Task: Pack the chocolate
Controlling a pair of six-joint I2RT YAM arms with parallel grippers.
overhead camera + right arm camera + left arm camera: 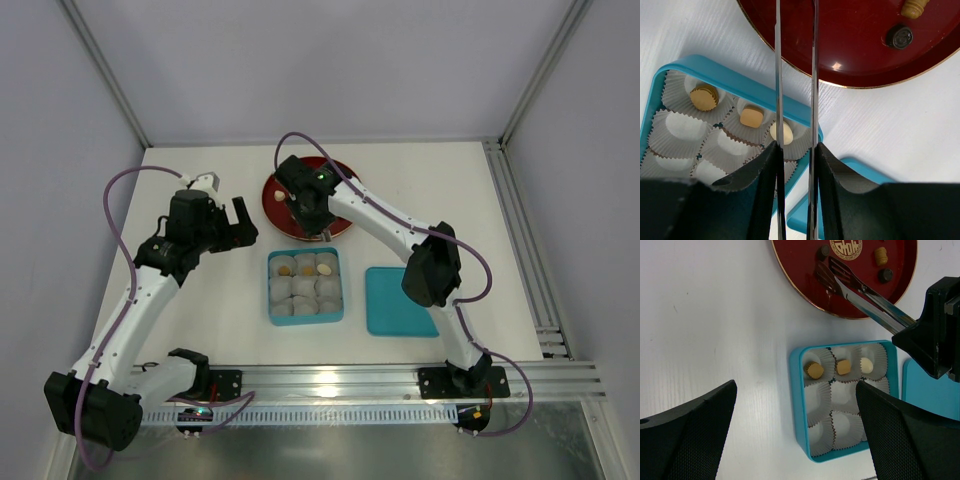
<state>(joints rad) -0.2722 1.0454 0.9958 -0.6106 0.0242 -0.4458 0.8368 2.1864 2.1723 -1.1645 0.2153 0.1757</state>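
Note:
Three chocolate pieces sit in the top row of paper cups in the teal box (799,405): a round tan one (814,370), a square tan one (842,367) and a cream one (867,365). More chocolate lies on the red plate (800,270): two dark pieces (885,275) (823,251) and a tan one (881,256). My right gripper (796,165) is shut on metal tongs (860,290). The tongs' tips rest low over the plate, slightly apart, with nothing between them. My left gripper (795,440) hangs open over the bare table to the left of the box.
The other paper cups (842,392) in the box hold nothing. A teal lid (398,302) lies flat to the right of the box. The plate (275,200) is just behind the box, partly under the right arm. White walls enclose the table.

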